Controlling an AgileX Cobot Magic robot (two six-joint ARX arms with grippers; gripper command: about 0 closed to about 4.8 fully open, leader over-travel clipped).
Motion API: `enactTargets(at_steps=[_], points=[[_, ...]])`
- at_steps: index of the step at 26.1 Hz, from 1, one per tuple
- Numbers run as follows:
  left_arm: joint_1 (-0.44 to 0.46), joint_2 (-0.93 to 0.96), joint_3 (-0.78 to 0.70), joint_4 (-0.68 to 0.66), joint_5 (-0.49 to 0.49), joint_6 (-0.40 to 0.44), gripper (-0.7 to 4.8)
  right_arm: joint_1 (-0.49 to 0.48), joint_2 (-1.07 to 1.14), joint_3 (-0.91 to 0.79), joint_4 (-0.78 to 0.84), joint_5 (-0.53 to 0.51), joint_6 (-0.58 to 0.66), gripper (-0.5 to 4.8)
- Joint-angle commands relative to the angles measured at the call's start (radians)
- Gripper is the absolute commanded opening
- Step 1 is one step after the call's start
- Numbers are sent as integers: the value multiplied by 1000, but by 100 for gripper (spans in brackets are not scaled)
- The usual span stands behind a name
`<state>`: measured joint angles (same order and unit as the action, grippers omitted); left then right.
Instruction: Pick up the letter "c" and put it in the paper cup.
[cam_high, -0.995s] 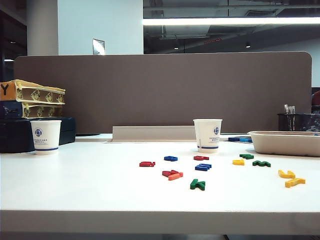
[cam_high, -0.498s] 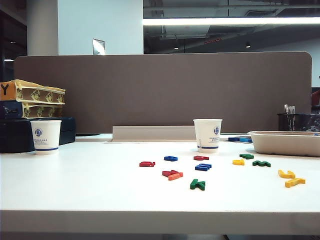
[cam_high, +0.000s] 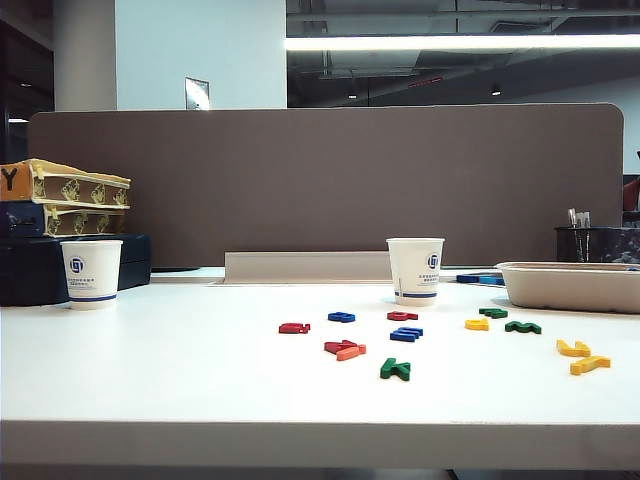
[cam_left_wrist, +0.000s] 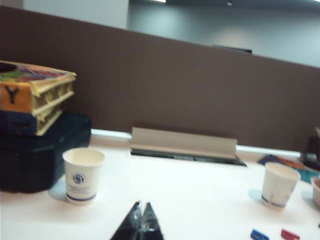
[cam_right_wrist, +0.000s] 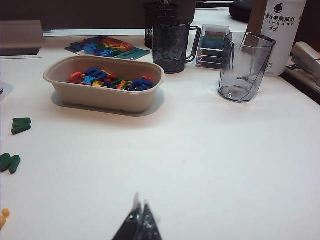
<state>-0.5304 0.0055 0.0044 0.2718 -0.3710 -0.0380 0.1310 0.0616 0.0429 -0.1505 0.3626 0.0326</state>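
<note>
The letter "c" (cam_high: 402, 316) lies flat on the white tabletop (cam_high: 160, 380), right of centre and just in front of the paper cup (cam_high: 415, 270), which stands upright on the far side of it with its blue logo turned to the right; the two appear close but apart. A blue letter (cam_high: 406, 334) lies just on the near side of the target and a second blue letter (cam_high: 341, 317) to its left; the darker red letter (cam_high: 294, 327) and the salmon letter (cam_high: 351, 351) lie farther left and nearer, and must not be mistaken for it. A similar cup (cam_high: 91, 273) at far left, with a centred logo, is not the target. The left claw (cam_left_wrist: 141, 220) and the right claw (cam_right_wrist: 140, 220) each show their tips pressed together and empty; both hang over bare tabletop, well away from the letter, and neither appears in the exterior view. The step in hand is judged to be the approach: spread the claw before descending; come down vertically over the letter, fingers straddling its narrow width; bring the tips down to the tabletop, since the piece is thin; keep clear of the cup wall, which is light and likely to tip; lift fully above the rim before crossing to the cup.
</note>
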Motion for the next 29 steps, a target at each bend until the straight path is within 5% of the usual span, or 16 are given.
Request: enactTargets(at_steps=[1, 20, 24, 29], points=[[21, -3, 3, 5, 1, 3, -5, 2, 0, 4, 13, -2, 16, -1], [191, -3, 3, -55, -55, 3, -5, 1, 0, 3, 12, -2, 16, -1], [254, -3, 3, -55, 89, 3, -5, 1, 0, 4, 13, -2, 16, -1], [408, -3, 3, -58, 406, 3, -5, 1, 0, 4, 13, -2, 16, -1]])
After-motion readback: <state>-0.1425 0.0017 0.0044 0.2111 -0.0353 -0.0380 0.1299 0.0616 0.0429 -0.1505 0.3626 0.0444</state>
